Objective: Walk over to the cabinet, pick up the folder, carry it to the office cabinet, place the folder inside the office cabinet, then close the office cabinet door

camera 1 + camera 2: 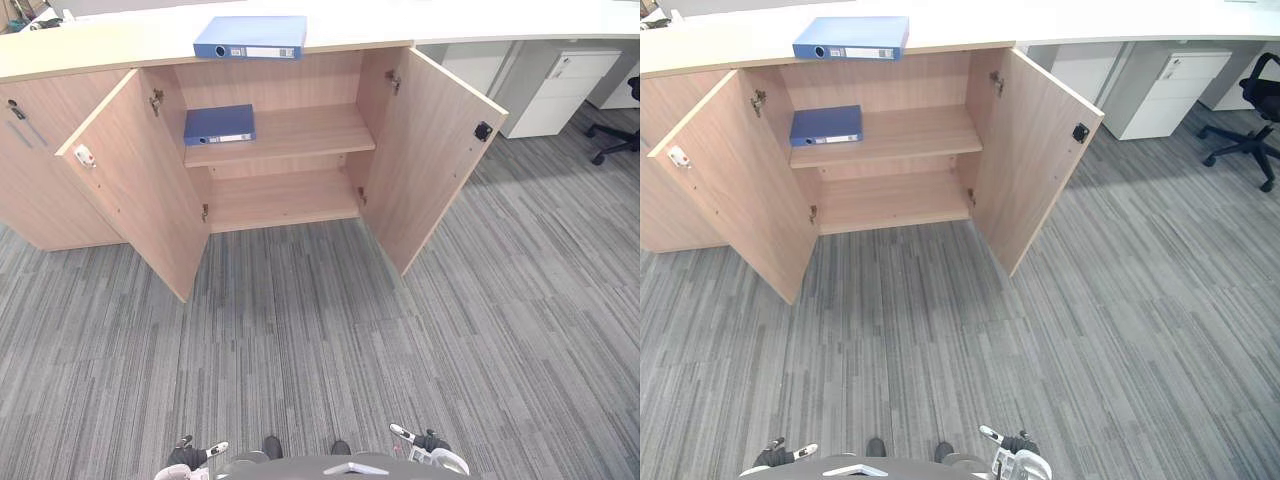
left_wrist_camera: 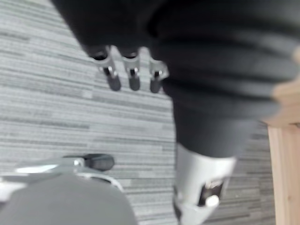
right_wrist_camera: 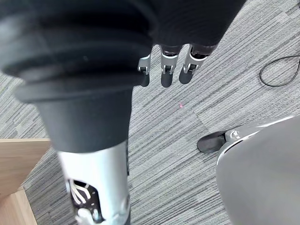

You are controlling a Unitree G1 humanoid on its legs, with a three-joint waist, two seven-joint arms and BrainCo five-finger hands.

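We face the wooden cabinet (image 1: 270,82) from across a stretch of grey carpet (image 1: 320,340), well apart from it. Its left door (image 1: 135,185) and right door (image 1: 430,150) both stand swung wide open towards us.

One blue folder (image 1: 250,37) lies flat on the pale worktop (image 1: 100,45) that tops the cabinet, above the open bay and near the front edge, with its labelled spine facing us. A second blue folder (image 1: 219,124) lies flat inside the cabinet, at the left end of the upper shelf (image 1: 310,130) and close to the cabinet's left wall. The lower shelf (image 1: 285,200) sits beneath it.

To the right of the cabinet, a white drawer unit (image 1: 560,90) stands under the worktop. A black office chair (image 1: 1250,120) stands further right.

The left robot hand (image 1: 188,457) hangs low over the carpet, well short of the cabinet. Its fingers (image 2: 133,77) point down and seem loose, with nothing in them, though that wrist view is blurred. The right robot hand (image 1: 430,440) hangs just as far from the cabinet. Its fingers (image 3: 167,70) are relaxed, the thumb is apart from them, and it holds nothing. Both folders lie well apart from either robot hand.
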